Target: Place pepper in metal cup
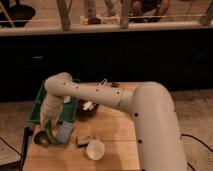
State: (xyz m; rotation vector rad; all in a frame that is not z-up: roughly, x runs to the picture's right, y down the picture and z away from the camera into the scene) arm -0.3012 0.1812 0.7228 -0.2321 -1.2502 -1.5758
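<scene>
Above wooden table (116,136), claw (48,123) tight around upright pepper (51,136), tip down beside metal cup (40,139).

The gripper (48,129) is a blur just above the small round dull-grey metal cup (41,139) and hides part of its inside. The slim curved green pepper (51,137) is only a smear there; contact is unclear. The white robot arm (150,125) runs off the bottom edge.
</scene>
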